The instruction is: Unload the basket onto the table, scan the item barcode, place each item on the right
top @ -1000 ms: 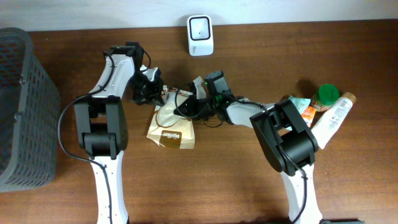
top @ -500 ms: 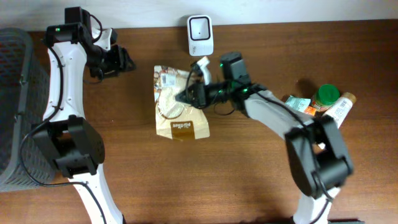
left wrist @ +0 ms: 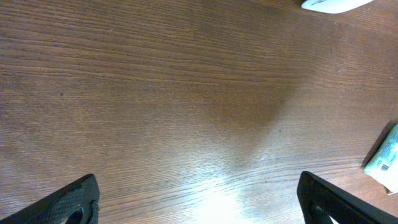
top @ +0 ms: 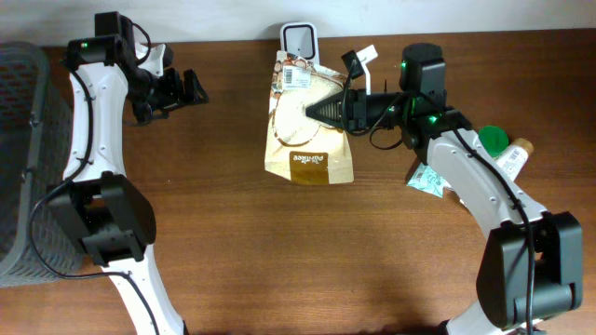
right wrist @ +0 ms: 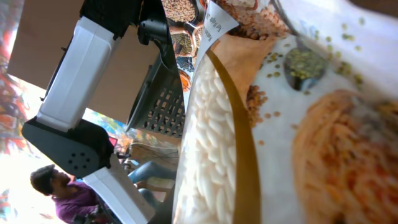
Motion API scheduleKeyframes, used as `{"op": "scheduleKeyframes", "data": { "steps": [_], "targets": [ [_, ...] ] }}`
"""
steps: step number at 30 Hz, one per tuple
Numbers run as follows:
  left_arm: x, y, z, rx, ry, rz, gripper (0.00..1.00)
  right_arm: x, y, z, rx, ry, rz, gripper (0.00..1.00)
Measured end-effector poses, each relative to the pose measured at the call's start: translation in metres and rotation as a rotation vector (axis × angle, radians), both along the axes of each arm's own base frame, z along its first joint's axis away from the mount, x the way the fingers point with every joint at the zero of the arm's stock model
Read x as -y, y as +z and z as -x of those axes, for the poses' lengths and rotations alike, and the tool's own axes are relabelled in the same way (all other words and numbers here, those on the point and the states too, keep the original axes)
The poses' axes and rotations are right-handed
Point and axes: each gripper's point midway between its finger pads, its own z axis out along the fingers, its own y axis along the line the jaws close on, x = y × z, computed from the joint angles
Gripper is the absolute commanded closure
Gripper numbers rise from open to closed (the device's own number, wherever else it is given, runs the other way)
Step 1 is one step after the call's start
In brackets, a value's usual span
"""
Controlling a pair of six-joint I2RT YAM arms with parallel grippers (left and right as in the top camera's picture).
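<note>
The brown-and-white printed food pouch [top: 307, 121] with a round clear window is pinched at its right edge by the right tool [top: 323, 110], whose dark fingers are clamped tight on the film and point toward the left tool. The pouch spreads out beyond the right tool's fingertips, its printed face turned up to the overhead camera and a white sticker label [top: 296, 73] near its top. In the right wrist view the pouch [right wrist: 273, 124] fills most of the frame, showing pale grains behind the window. Whether its lower edge touches the brown wooden worktop [top: 279, 261] cannot be told. Just past the pouch's top end, ahead and to the far side of the right tool, stands the white box-shaped barcode scanner [top: 300, 37], its lower part covered by the pouch. The left tool [top: 191, 88] hangs well apart from the pouch with its fingers spread wide and nothing between them; its wrist view shows only bare worktop between the two fingertips [left wrist: 68, 202]. Behind the right tool, beside its arm, lie a teal-and-white sachet [top: 428, 179], a green-lidded jar [top: 492, 140] and a white tube [top: 512, 160]. A grey slatted plastic basket [top: 28, 158] sits behind the left tool's arm.
</note>
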Motion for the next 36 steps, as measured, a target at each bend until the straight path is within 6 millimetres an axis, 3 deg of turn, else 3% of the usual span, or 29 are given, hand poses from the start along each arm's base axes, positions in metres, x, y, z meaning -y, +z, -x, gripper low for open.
{"op": "scheduleKeyframes", "data": {
  "steps": [6,9,14,18,19,23,25,28,31,36],
  "targets": [
    [0.000,0.000,0.000,0.000,0.000,0.000,0.01,-0.001,0.000,0.001,-0.058,-0.004,-0.006,0.96],
    [0.000,0.000,0.000,0.000,0.000,0.000,0.01,-0.001,-0.009,-0.004,-0.109,-0.051,0.026,0.96],
    [0.000,0.000,0.000,0.000,0.000,0.000,0.01,-0.004,-0.065,-0.011,-0.213,-0.237,0.262,0.96],
    [0.000,0.000,0.000,0.000,0.000,0.000,0.01,0.000,-0.083,-0.009,-0.211,-0.293,0.424,0.96],
    [0.000,0.000,0.000,0.000,0.000,0.000,0.01,0.006,-0.082,-0.008,-0.218,-0.304,0.475,0.96],
    [0.000,0.000,0.000,0.000,0.000,0.000,0.01,0.025,-0.021,-0.038,0.012,-0.396,0.664,0.96],
    [0.000,0.000,0.000,0.000,0.000,0.000,0.01,0.026,0.013,-0.058,0.203,-0.455,0.719,0.96],
    [0.000,0.000,0.000,0.000,0.000,0.000,0.01,0.025,0.046,-0.081,0.471,-0.546,0.819,0.96],
    [0.000,0.000,0.000,0.000,0.000,0.000,0.01,0.022,0.052,-0.104,0.682,-0.616,0.971,0.96],
    [0.000,0.000,0.000,0.000,0.000,0.000,0.01,0.021,0.034,-0.149,0.935,-0.658,1.222,0.96]
  ]
}}
